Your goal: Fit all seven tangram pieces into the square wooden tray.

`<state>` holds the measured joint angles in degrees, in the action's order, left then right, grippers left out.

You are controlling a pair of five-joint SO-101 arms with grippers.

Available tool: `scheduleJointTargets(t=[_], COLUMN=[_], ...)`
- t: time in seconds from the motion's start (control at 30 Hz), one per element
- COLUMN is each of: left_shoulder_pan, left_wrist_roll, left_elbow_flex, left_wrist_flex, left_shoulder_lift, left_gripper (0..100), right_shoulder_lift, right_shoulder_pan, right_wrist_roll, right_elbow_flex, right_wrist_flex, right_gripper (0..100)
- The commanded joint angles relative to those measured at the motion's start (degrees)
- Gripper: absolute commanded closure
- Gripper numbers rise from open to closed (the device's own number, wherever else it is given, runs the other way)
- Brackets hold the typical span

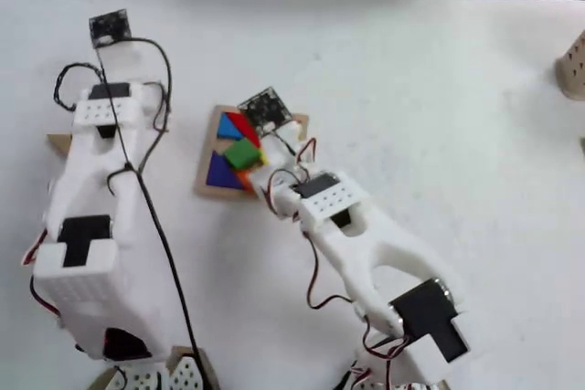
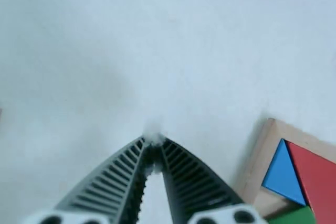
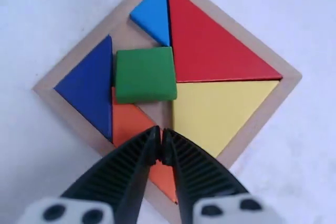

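Right wrist view looked straight down on the tray (image 3: 291, 76), with my right gripper (image 3: 159, 136) clenched on nothing, its tips pressed together just above the orange piece (image 3: 131, 124). The red triangle (image 3: 210, 40), yellow triangle (image 3: 220, 111), dark blue triangle (image 3: 89, 90) and light blue triangle (image 3: 152, 14) all lay flat inside the rim. The green square (image 3: 144, 74) did not: it seemed to ride proud, one edge lapping over the orange piece, with bare wood showing between it and the light blue triangle. I counted six pieces and could not tell whether a seventh hid under my fingers. In the high view the tray lay toward 9 o'clock of the table's (image 2: 157, 35) middle, with my left arm farther out at 9 o'clock; my left gripper (image 2: 153, 148) was pinched closed and empty over bare table just beside the tray's corner. My worry was the square. A nudge with closed tips might skid it up over its neighbours instead of dropping it in, or lift the orange piece with it. Too hard a push could slide the whole tray, since nothing braced it.
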<state>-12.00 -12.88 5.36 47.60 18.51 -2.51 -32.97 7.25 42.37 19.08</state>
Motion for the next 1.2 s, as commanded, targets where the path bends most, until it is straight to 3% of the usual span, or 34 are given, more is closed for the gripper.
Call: scheduleJointTargets(t=[0.0,0.53,0.83,1.17], left_shoulder_pan=[-1.3,-1.2,-1.1,-1.0], left_wrist_roll=[-0.6,-0.6,-0.5,-0.5], left_elbow_flex=[-7.5,-9.8,-9.6,-9.4], left_wrist_flex=[3.6,5.2,5.2,5.0], left_shoulder_lift=[1.1,3.2,3.3,3.4], left_gripper=[98,98,98,98], right_shoulder_lift=[-1.2,5.1,13.5,13.6], right_shoulder_pan=[-1.5,-4.8,-3.6,-3.6], right_wrist_roll=[-3.4,-4.9,-4.9,-4.5], right_elbow_flex=[-1.2,-7.7,-16.6,-17.0], right_wrist_flex=[-2.1,-0.6,0.0,0.0], right_gripper=[98.1,98.1,98.1,98.1])
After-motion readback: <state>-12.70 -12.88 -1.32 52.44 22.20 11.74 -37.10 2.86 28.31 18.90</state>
